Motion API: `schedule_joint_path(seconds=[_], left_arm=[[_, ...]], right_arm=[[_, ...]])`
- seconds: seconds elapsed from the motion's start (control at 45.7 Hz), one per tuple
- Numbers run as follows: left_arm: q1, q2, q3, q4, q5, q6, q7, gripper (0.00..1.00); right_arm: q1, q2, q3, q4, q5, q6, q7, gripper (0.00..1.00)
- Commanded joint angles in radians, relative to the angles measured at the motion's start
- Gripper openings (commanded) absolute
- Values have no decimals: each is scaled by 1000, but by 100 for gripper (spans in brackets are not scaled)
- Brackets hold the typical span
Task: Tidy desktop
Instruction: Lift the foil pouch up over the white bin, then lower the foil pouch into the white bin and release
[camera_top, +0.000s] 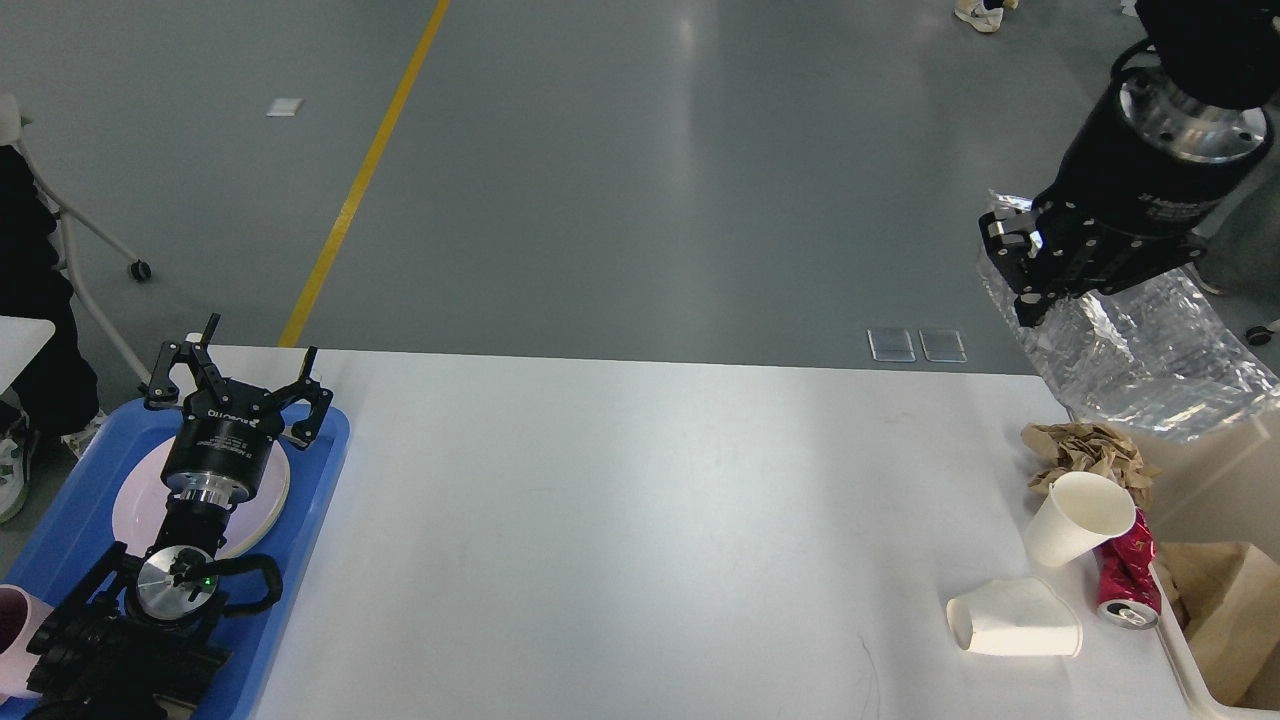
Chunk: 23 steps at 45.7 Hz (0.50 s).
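The white desktop (620, 520) fills the lower part of the head view. My right gripper (1030, 285) is high at the upper right, shut on the top edge of a silver foil bag (1150, 360). The bag hangs in the air above the table's far right corner and the cream bin (1176, 640). My left gripper (245, 380) is open and empty, and stands over a white plate (135, 510) in the blue tray (300, 520) at the left edge.
At the right end of the table are crumpled brown paper (1085, 450), a tilted white paper cup (1075, 520), a paper cup lying on its side (1015, 632) and a crushed red can (1127, 585). The bin holds brown paper (1225, 610). A pink cup (15, 640) is at the tray's near end.
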Motion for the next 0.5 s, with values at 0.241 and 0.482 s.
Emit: schedule_joint_path(seconds=[0.241,0.482], left_arm=[[0,0,0,0,0,2,0,96],[0,-2,0,0,1,0,0,96]], right_arm=[[-22,-97,-186,-17,73,-121,3,0],[-271,-290,-218,-119,34,-394,0,0]])
